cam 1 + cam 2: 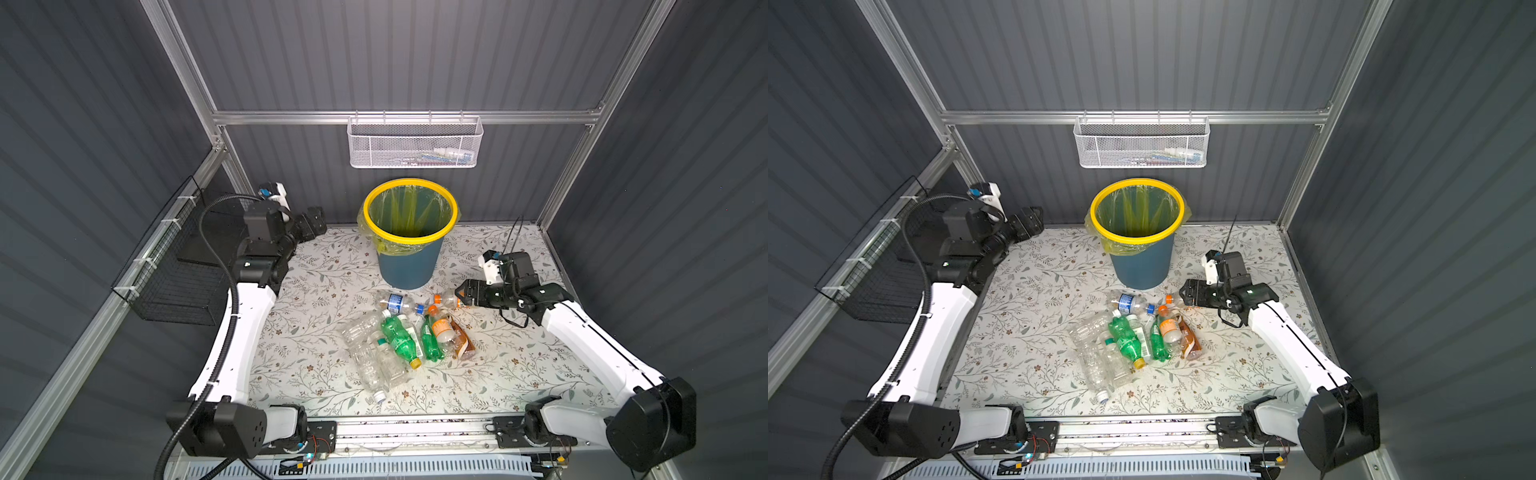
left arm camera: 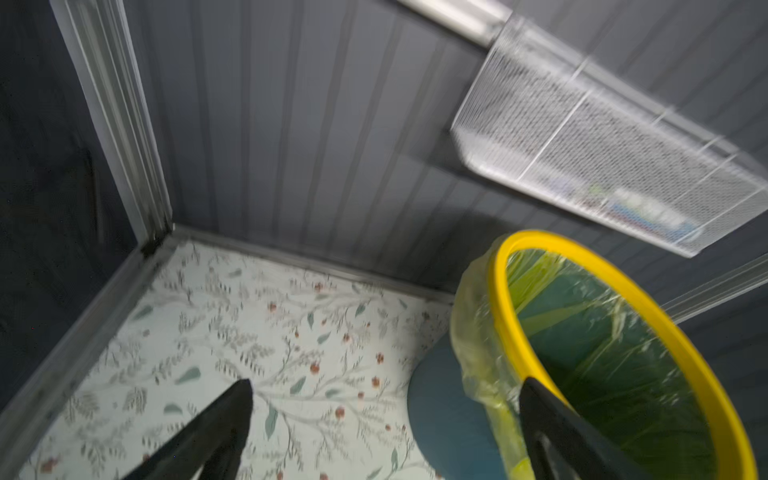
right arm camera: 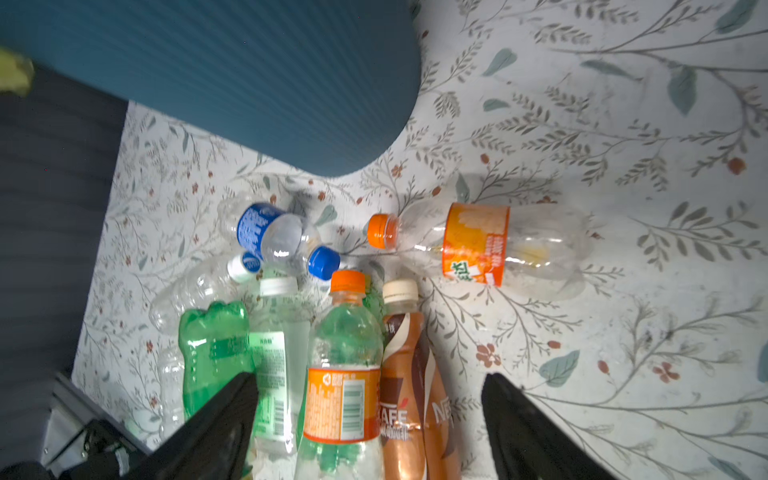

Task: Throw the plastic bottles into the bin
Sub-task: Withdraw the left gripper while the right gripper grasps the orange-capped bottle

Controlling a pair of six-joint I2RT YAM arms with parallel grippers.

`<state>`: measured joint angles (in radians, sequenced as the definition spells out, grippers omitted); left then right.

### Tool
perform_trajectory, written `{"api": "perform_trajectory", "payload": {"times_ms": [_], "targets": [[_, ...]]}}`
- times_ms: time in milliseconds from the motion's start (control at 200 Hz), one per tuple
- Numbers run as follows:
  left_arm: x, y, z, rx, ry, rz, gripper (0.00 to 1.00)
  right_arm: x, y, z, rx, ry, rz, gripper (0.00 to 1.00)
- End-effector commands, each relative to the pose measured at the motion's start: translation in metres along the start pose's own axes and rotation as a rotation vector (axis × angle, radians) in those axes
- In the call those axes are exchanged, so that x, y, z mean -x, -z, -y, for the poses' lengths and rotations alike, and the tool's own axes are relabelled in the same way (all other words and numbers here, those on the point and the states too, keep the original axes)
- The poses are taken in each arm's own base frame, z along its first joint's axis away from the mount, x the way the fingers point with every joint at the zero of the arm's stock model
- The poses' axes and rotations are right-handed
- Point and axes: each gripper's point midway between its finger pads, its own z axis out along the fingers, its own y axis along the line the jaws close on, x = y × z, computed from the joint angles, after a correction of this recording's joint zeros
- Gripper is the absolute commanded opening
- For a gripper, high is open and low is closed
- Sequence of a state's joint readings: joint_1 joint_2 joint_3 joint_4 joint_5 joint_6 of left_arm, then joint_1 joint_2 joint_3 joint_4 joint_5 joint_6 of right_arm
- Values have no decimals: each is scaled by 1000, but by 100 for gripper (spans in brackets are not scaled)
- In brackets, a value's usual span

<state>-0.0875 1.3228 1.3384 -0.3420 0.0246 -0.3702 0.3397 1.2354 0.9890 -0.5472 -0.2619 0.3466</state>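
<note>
Over the floral tabletop (image 1: pixel 316 291), the left arm reached rearward, left gripper (image 1: pixel 314 219) spread wide, empty, beside the bin (image 1: pixel 409 266); right gripper (image 1: pixel 460 293) hung low, parted, empty, over the plastic bottles (image 1: pixel 399 336) heaped before it.

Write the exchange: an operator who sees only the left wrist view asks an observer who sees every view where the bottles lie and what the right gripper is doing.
Operator: I see only the bin and the table. Where is what I must throw in?
Observer: In both top views the plastic bottles lie heaped on the table, between the bin and the robot's base.
Operator: And the other arm?
Observer: The right gripper is open near the heap's orange-label bottle, holding nothing.
</note>
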Motion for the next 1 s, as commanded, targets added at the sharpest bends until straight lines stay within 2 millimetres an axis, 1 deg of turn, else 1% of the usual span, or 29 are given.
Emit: {"api": "perform_trajectory", "payload": {"times_ms": [0,95,190,325,445,565,655,765,836,906,996], "targets": [[-53,-16,-20,16,77,-147,100,-22,-3,-4,-34,72,-85,87],[-78,-22,-27,19,99,-213,100,-35,-11,-11,-43,87,-124,87],[-94,-24,-32,31,113,-252,99,-49,-20,-15,-64,100,-161,87],[-117,-21,-33,12,152,-302,99,-64,-28,-20,-78,102,-188,87],[-140,-17,-37,13,186,-353,99,-73,-30,-26,-74,104,-206,87],[-162,-13,-39,7,221,-400,99,-80,-34,-25,-91,117,-230,87],[-175,-12,-39,-7,245,-428,99,-80,-39,-22,-113,121,-227,87],[-180,-14,-41,-4,265,-431,98,-81,-49,-19,-130,116,-231,85],[-175,-14,-43,8,266,-406,98,-81,-56,-21,-135,123,-229,85],[-167,-11,-49,46,263,-366,98,-83,-61,-22,-153,135,-235,84],[-163,-8,-49,43,273,-323,98,-85,-66,-20,-188,153,-240,83]]}}
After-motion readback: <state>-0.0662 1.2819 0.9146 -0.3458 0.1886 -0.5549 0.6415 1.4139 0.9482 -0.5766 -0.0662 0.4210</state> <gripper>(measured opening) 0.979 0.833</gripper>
